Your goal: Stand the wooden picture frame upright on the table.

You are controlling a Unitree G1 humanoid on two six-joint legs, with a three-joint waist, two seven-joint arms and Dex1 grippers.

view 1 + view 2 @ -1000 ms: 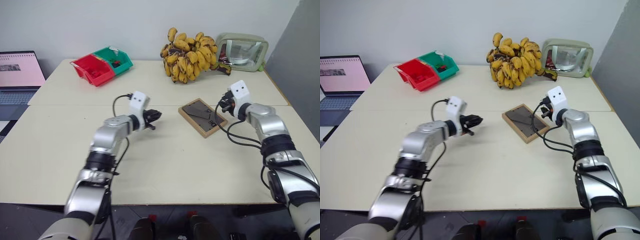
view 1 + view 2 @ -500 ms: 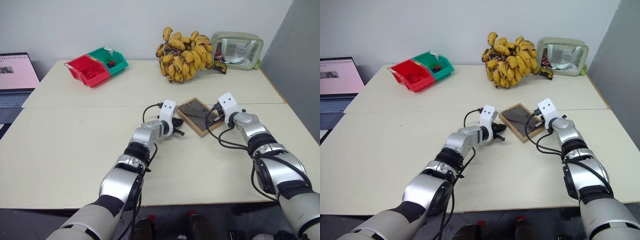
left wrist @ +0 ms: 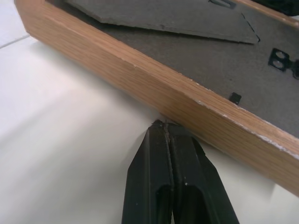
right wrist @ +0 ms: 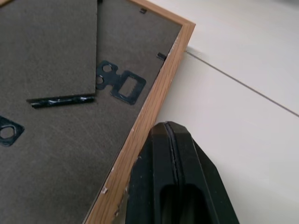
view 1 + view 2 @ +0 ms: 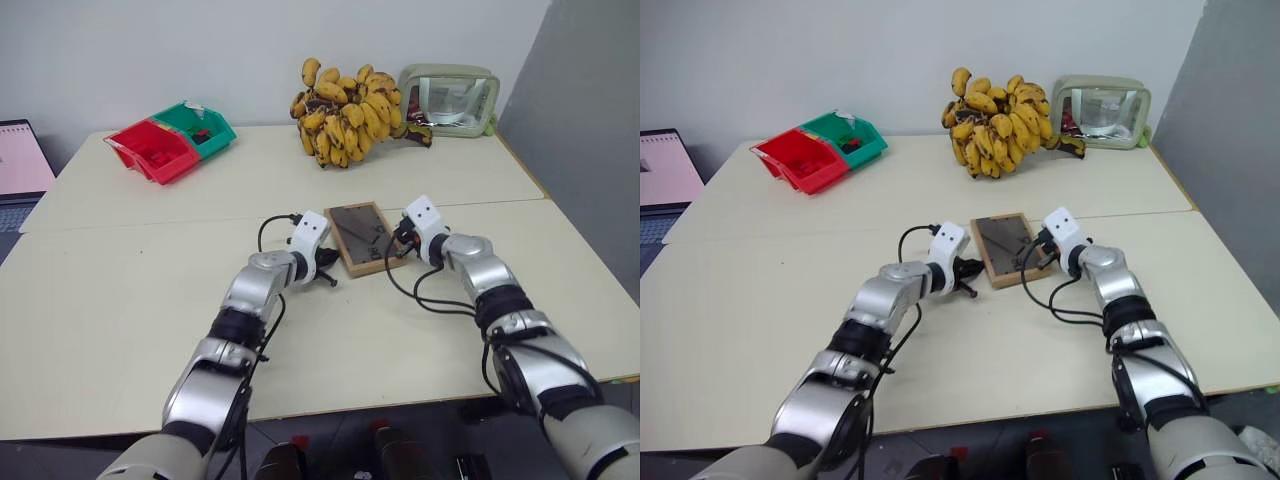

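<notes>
The wooden picture frame (image 5: 362, 236) lies flat and face down on the table (image 5: 150, 300), its dark back panel and stand facing up. My left gripper (image 3: 166, 127) is shut, and its tips rest on the tabletop against the frame's light-wood side. My right gripper (image 4: 167, 127) is also shut, with its tips at the frame's opposite rim near the metal hanger. In the head views the left gripper (image 5: 327, 266) and right gripper (image 5: 400, 241) flank the frame low over the table.
A bunch of bananas (image 5: 345, 112) and a pale green-rimmed case (image 5: 448, 98) stand at the back. Red (image 5: 152, 152) and green (image 5: 202, 125) bins sit back left, beside a laptop (image 5: 15, 160). The table's seam (image 5: 150, 217) runs across just behind the frame.
Both hands have closed in on the frame from either side and dropped toward the table. The frame has turned a little on the tabletop. The camera has swung right.
</notes>
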